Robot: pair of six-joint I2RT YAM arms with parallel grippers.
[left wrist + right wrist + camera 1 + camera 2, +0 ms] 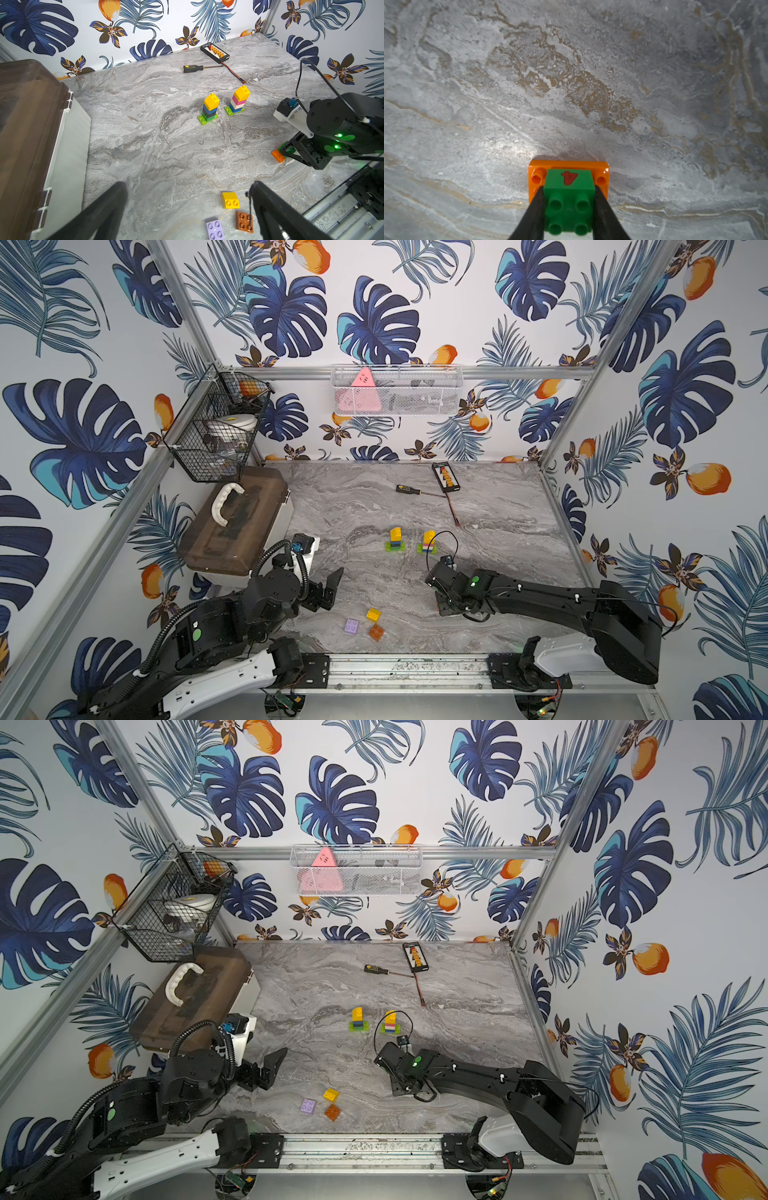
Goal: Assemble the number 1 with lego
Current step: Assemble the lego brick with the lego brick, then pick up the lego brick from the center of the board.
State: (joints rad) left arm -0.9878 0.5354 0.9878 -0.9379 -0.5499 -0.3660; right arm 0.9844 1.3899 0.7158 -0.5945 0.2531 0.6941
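Right wrist view is showing the right pincer (570,193) clamping a green brick (569,207) that is sitting on a longer orange brick (568,165), down on the table (571,83). The left pincer (187,187) is hanging wide open, gripping nothing, near a loose yellow brick (230,200), purple brick (215,229) and flat orange brick (244,222). A blue-and-black tower (395,540) and a pink-and-white tower (428,542) are standing side by side mid-table.

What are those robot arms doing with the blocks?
They are building with lego. The right gripper is shut on a green brick that sits on a longer orange brick, low over the table. The left gripper is open and empty, near three loose bricks. Two small towers stand in the middle.
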